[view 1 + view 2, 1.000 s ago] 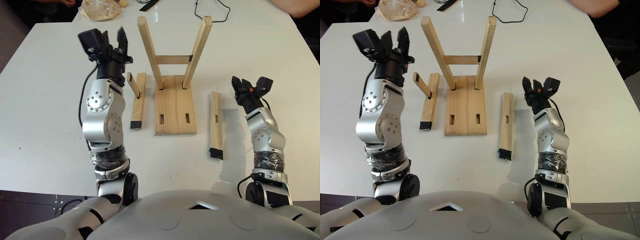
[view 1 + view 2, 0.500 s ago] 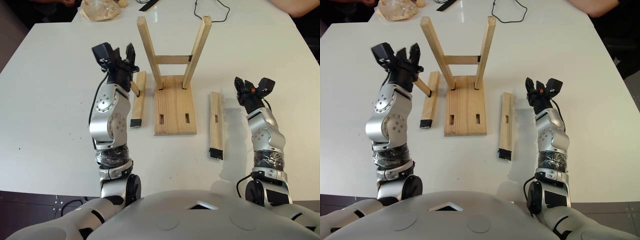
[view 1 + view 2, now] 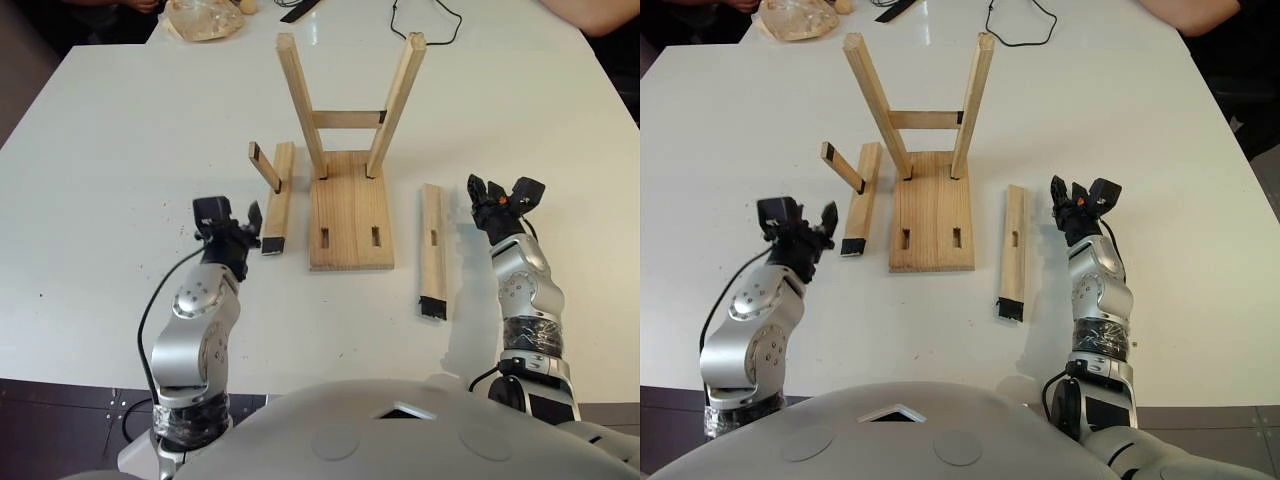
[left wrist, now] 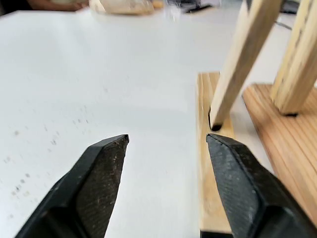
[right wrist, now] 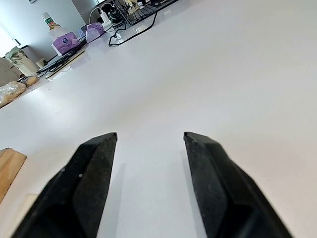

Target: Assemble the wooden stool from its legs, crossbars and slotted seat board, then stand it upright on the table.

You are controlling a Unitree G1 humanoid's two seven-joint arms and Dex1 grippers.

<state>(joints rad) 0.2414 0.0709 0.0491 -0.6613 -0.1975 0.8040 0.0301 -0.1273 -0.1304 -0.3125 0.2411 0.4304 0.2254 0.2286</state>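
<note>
Left jaws are spread wide with nothing between them; the fingers (image 4: 101, 183) hang low over the surface (image 3: 110, 150), just to the left of the near end of the left loose leg (image 3: 277, 198). We can't tell whether the inner finger touches the wood, but it looks slightly apart. Right jaws are spread too and just as empty, fingers (image 5: 89, 183) over bare white surface, a bit to the right of the right loose leg's (image 3: 431, 248) far end.

The left loose leg lies flat, long axis running away from us, black-capped end pointing back at us. A short crossbar (image 3: 265, 166) is stuck in it about midway along and tilts up and to the left. The right loose leg lies flat the same way, black cap toward us, a slot about midway along it.

Between them the seat board (image 3: 349, 220) lies flat, long axis also running away from us, two open slots at the near end. From its far end two standing legs (image 3: 301, 105) rise and lean apart, joined by a long crossbar (image 3: 346, 119).

At the far edge we see a crumpled plastic bag (image 3: 203, 18) and a black cable (image 3: 420, 20).
</note>
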